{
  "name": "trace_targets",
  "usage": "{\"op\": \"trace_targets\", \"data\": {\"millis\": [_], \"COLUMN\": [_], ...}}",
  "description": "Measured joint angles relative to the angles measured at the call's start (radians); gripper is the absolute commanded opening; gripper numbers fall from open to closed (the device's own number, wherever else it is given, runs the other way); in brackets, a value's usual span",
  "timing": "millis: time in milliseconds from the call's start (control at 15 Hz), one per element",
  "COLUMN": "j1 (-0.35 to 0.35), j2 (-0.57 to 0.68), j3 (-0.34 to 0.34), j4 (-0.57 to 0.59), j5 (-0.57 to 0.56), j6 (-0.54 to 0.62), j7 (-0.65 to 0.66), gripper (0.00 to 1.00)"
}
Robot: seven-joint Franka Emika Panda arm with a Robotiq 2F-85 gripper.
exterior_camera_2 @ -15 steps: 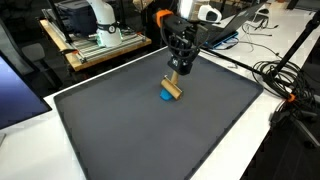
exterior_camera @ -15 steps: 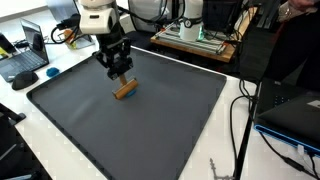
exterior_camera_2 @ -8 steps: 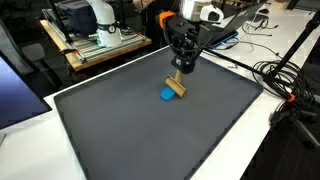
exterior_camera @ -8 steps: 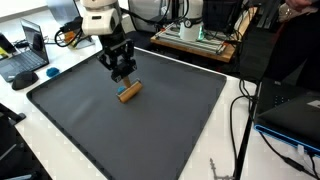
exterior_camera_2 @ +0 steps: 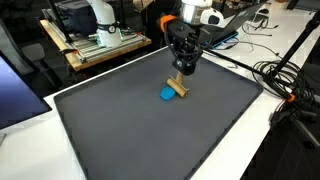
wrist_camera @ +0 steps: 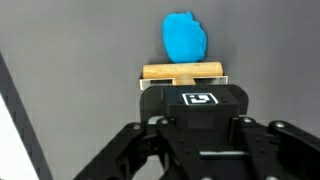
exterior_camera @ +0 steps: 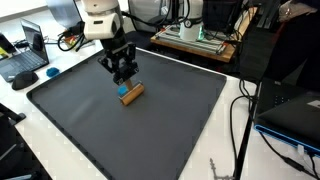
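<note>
Wooden roller (exterior_camera_2: 178, 86) sits slightly above the centre of the frame in both exterior views, clamped at a tilt between the narrow-set jaws of the gripper (exterior_camera_2: 181, 72), which comes straight down on it. It is low over the dark grey mat (exterior_camera: 180, 130); whether it touches the mat I cannot tell. A small blue lump (exterior_camera_2: 167, 95) lies on the mat just beside the roller. In the wrist view the lump (wrist_camera: 185, 38) shows directly above the roller (wrist_camera: 182, 72), top centre.
</note>
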Motion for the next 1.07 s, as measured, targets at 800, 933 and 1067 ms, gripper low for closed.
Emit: {"op": "trace_targets", "data": {"millis": [800,933,1067], "j1": [-0.018,-0.018,-0.018], "j2": [-0.083,-0.073,-0.059], "j3": [-0.012,-0.020,-0.027], "j4": [-0.027,-0.032,-0.033], "j5": [0.041,0.040,0.040], "j6": [0.019,0.019,0.019], "j7": [-0.038,-0.038,-0.038], "gripper": [0.21,0.21,0.21]}}
